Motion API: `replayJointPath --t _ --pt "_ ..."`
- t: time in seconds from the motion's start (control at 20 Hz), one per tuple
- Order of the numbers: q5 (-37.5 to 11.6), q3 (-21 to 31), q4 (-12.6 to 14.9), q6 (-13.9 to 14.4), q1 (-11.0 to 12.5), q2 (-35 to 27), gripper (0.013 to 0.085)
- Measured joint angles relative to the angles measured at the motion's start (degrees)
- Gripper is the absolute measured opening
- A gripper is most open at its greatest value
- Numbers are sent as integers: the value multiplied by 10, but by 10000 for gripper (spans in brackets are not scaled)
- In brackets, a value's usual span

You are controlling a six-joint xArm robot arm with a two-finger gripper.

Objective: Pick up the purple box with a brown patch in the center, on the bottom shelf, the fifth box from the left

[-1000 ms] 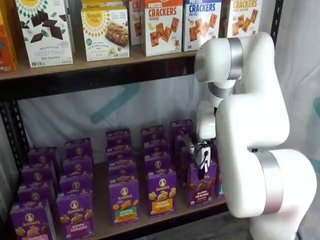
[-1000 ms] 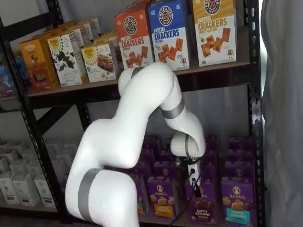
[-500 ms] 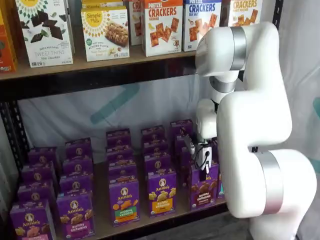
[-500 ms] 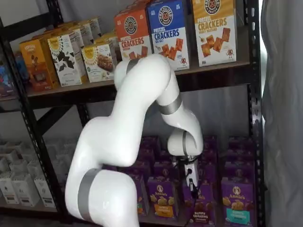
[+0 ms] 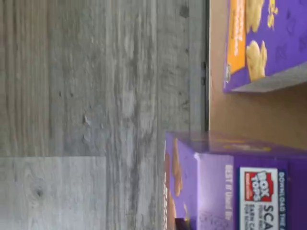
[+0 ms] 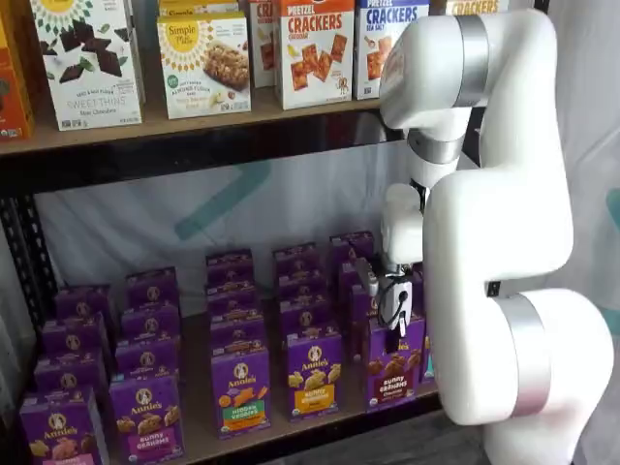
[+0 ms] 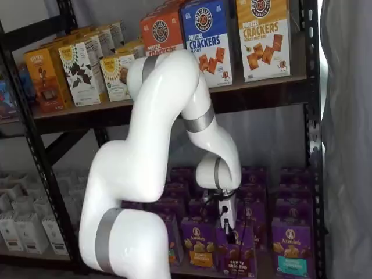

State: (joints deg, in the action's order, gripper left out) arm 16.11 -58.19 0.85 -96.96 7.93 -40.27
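The purple box (image 6: 392,366) with brown bunny cookies across its front stands at the front of the bottom shelf (image 6: 271,426), right of the box with a yellow strip (image 6: 313,373). My gripper (image 6: 394,329) points down at its top edge and is shut on it. In a shelf view the same purple box (image 7: 235,258) hangs under the gripper (image 7: 228,228), a cable beside it. In the wrist view the purple box (image 5: 225,182) fills the near corner and juts out past the shelf's front edge (image 5: 207,96).
Rows of small purple cartons (image 6: 145,320) fill the bottom shelf behind and beside the held one. Larger cracker boxes (image 6: 315,48) stand on the upper board. The white arm (image 6: 494,242) covers the shelf's right end. Grey wood floor (image 5: 96,96) lies below the shelf.
The arm's upper joints have risen and swung. The gripper, still shut on the purple box, has drawn it slightly forward, away from the row.
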Motion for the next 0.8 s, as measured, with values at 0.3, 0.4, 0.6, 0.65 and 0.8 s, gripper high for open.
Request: replayJointPath --t 0.3,0.4,0.6,0.65,0.8 --pt "-8 75 -5 8 -12 72 290" --pt "-4 98 -16 2 -17 100 290" --pt "15 139 -45 -19 -23 158 290" --pt "19 149 -47 -21 -23 172 290" --pt "38 178 -49 -21 -24 219 290"
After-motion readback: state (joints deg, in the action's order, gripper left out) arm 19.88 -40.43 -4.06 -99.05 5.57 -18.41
